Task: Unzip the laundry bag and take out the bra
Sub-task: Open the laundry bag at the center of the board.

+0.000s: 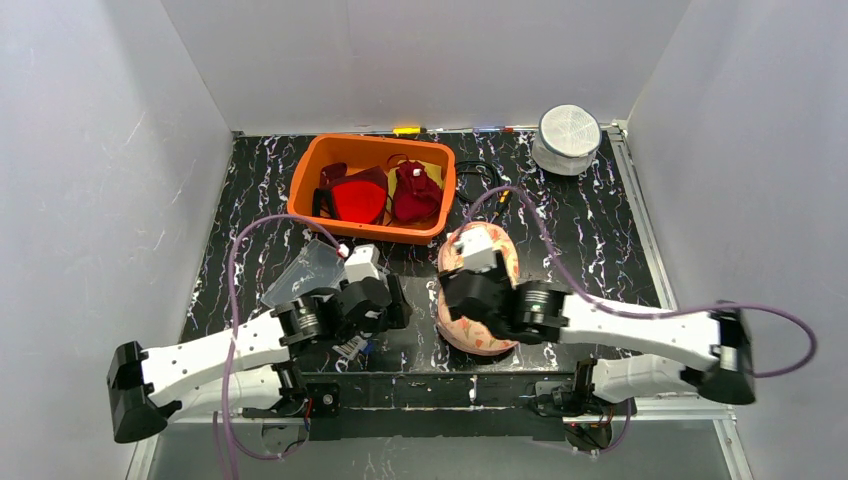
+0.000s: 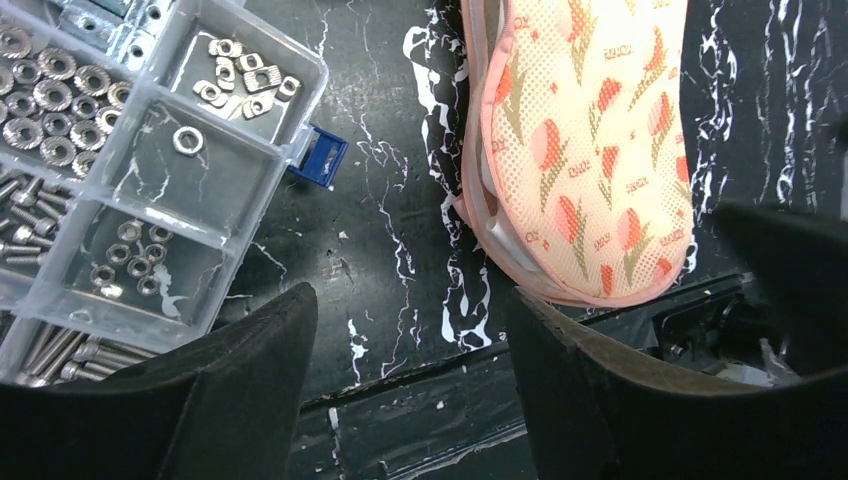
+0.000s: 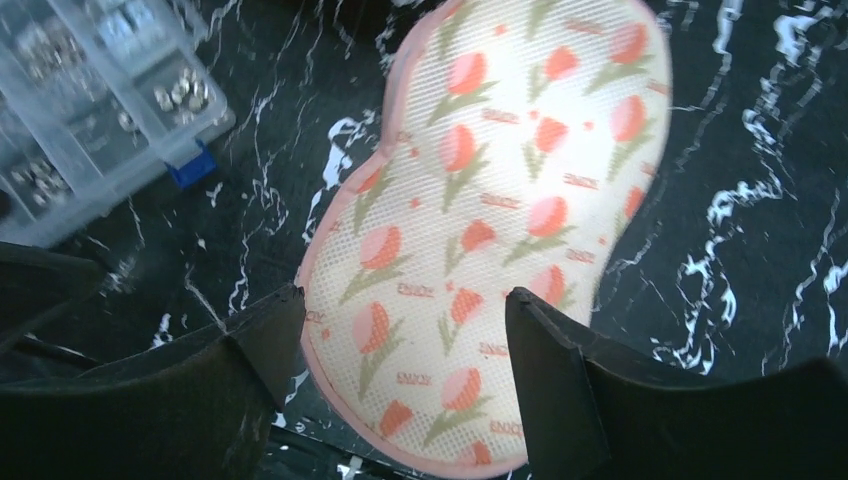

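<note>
1. Step in hand (a judgement): the unzipping stage. The laundry bag (image 3: 490,230) lies flat on the black marbled counter (image 1: 600,230), in the lower centre of the top view. No bra shows outside it or through its mesh.
2. Right tool (image 3: 402,305): jaws wide, holding nothing. It hangs above the bag's middle, and in the right wrist view the tulip-print mesh fills the gap between its fingers.
3. Left tool (image 2: 412,300): jaws moderately wide, empty. It hangs over bare counter just left of the bag, with the clear parts box (image 2: 130,150) at upper left of the left wrist view.
4. Orientation: the bag is peanut-shaped, two lobes with a slight waist. Its long axis runs from the bottom towards the top of the top view, leaning slightly right. In the right wrist view it runs from lower left to upper right.
5. Zip: the pink rim runs all round the bag. Along its left edge in the left wrist view a pale strip shows beside the binding (whether this is parted zip cannot be told). No slider is visible.
6. Next move, as judged: find the slider on the rim, pinch it with narrowed jaws, and have the other tool pin the mesh so the bag does not slide.
</note>
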You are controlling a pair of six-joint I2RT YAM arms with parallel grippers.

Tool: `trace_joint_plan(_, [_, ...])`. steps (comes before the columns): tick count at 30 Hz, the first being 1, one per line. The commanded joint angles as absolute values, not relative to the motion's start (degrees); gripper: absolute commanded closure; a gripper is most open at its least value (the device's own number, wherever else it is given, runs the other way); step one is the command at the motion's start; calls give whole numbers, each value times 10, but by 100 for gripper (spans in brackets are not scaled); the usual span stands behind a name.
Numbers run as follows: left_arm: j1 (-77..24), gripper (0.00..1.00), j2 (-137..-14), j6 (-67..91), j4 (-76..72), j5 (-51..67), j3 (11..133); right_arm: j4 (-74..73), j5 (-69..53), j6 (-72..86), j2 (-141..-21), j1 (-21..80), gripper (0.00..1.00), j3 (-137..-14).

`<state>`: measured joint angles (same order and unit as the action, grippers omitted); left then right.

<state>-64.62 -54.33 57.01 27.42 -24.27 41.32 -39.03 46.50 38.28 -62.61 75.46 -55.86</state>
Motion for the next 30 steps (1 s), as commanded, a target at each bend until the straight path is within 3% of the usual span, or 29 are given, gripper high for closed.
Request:
trace_joint_plan(1, [-644, 34, -486, 598, 313, -273, 387, -327, 405, 278, -729, 756, 21, -592])
trace_joint_plan(7, [-643, 34, -435, 616, 345, -284, 361, -272, 357, 267, -822, 756, 22, -590])
trace_joint_plan(18, [-643, 34, -409, 637, 354, -286, 334, -291, 407, 282, -935, 756, 23, -623])
trace_joint_plan(19, [-643, 34, -404, 639, 353, -286, 331, -295, 411, 283, -940, 756, 26, -624])
trace_joint_plan(25, [-643, 34, -395, 641, 351, -286, 322, -311, 421, 295, -937, 757, 63, -624])
trace_joint_plan(30, [-643, 34, -406, 638, 340, -280, 321, -332, 433, 305, -916, 757, 87, -623])
